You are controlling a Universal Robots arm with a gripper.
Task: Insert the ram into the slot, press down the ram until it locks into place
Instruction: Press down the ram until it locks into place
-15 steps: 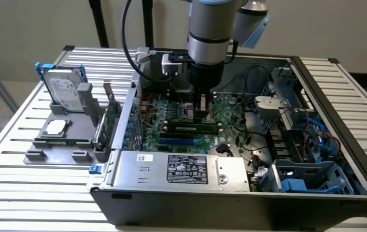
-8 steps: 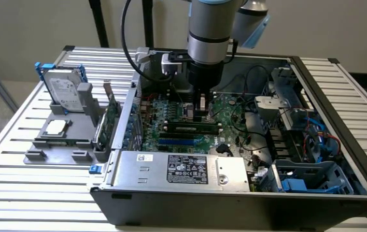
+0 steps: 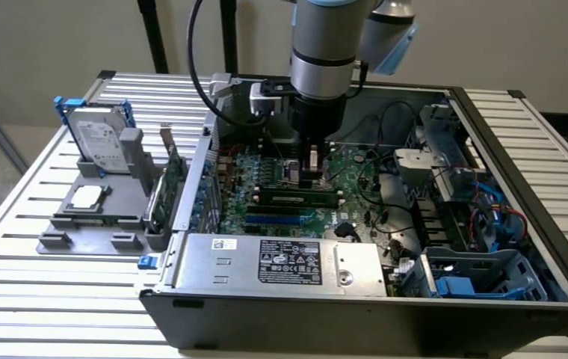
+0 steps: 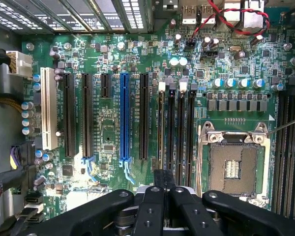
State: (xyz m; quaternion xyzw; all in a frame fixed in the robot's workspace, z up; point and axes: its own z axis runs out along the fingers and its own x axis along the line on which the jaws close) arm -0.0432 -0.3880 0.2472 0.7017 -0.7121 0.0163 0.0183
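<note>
Working the arm from my remote desk, I am looking down into an open computer case [image 3: 523,247] where the gripper [image 3: 314,179] is hanging straight over the motherboard [image 3: 349,168]. The ram [image 3: 294,200] is standing on its long edge directly under the fingertips. It is running parallel to the blue socket [image 3: 279,219] and sitting just beyond it, on the arm's side.

In the wrist view the gripper [image 4: 164,189] is showing its fingers [image 4: 155,206] drawn in close together. Given where the stick sits, I am reading them as closed on nothing.

Ahead of them, four black memory sockets are lying side by side between the blue socket [image 4: 124,118] and the bare processor socket [image 4: 233,164]. The tool is lining up over the slot [image 4: 161,132] nearest the blue one, as best I can judge. The white latches [image 4: 162,86] at the far ends are sitting beside the sockets, but I cannot tell whether they are thrown open.

I am judging this to be the insertion step: the stick is at the socket, and I cannot tell whether it is seated or locked. Pressing it home is calling for a straight, even downward push. The board edge has to stay square in the channel, because any tilt risks jamming one end.
</note>
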